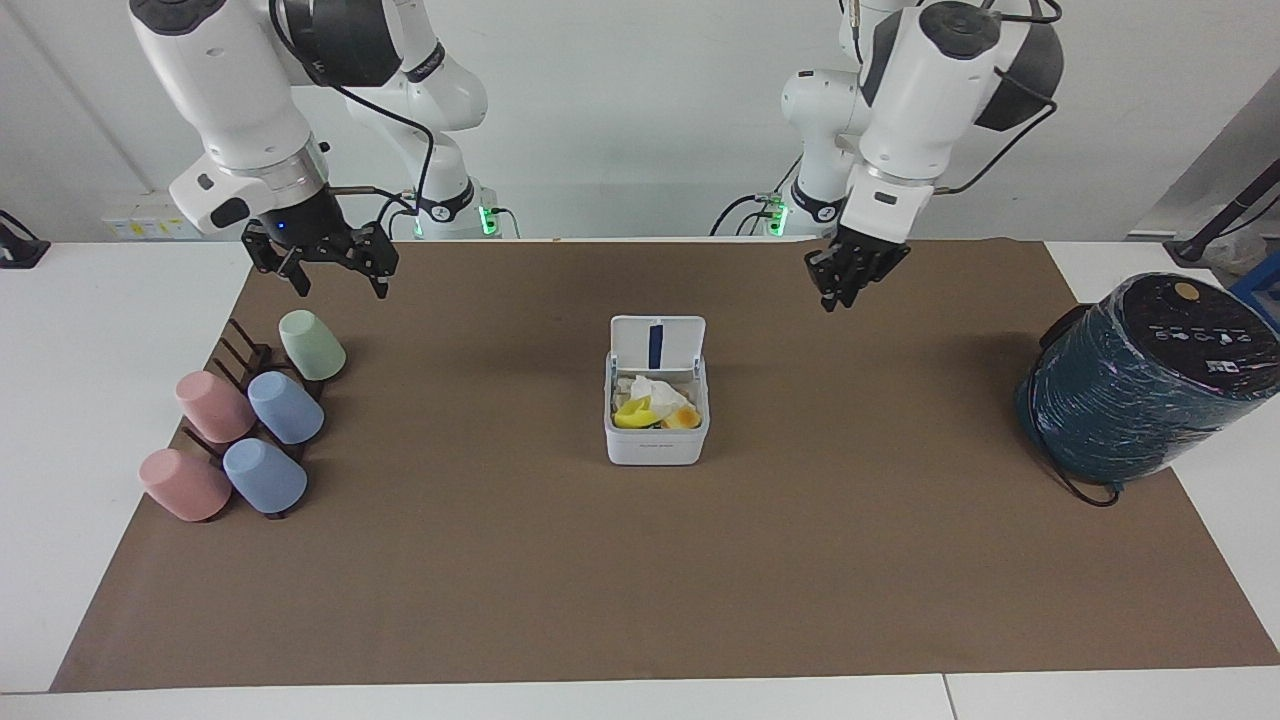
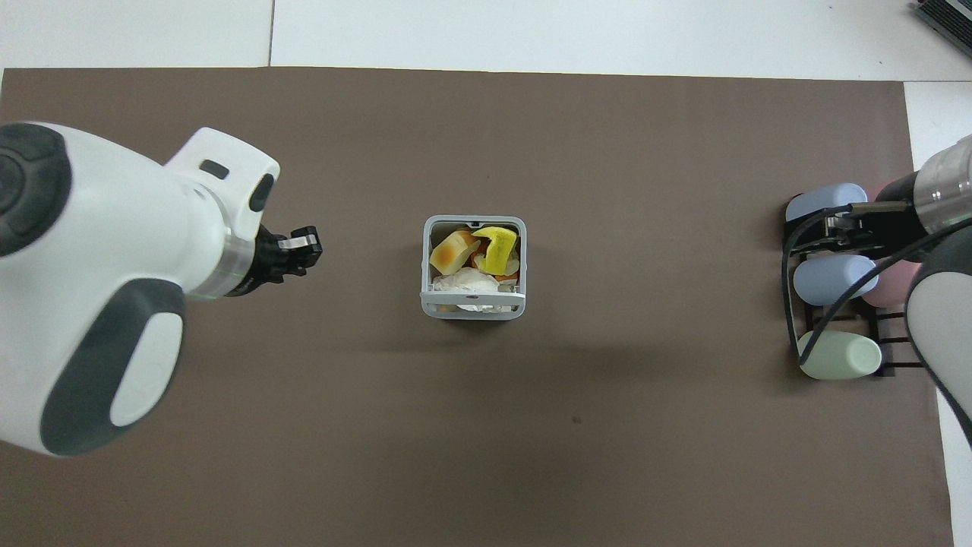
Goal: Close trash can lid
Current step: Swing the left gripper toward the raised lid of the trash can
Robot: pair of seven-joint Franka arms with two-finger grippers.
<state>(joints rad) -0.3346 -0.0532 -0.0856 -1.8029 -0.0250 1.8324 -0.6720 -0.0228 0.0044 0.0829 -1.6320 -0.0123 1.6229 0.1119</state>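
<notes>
The small white trash can (image 1: 655, 440) stands in the middle of the brown mat, full of yellow, orange and white scraps; it also shows in the overhead view (image 2: 472, 225). The trash can lid (image 1: 657, 342) stands upright and open on the can's edge nearer to the robots, its blue strip showing; from overhead it is seen edge-on (image 2: 472, 297). My left gripper (image 1: 843, 287) hangs in the air over the mat beside the can, toward the left arm's end, apart from it (image 2: 302, 248). My right gripper (image 1: 338, 271) is open and empty over the cup rack.
A dark rack (image 1: 243, 352) with several pastel cups lying on it, such as a green cup (image 1: 311, 344), sits at the right arm's end. A large dark teal cylinder (image 1: 1140, 380) lies at the left arm's end. Brown mat (image 1: 640, 580) covers the table.
</notes>
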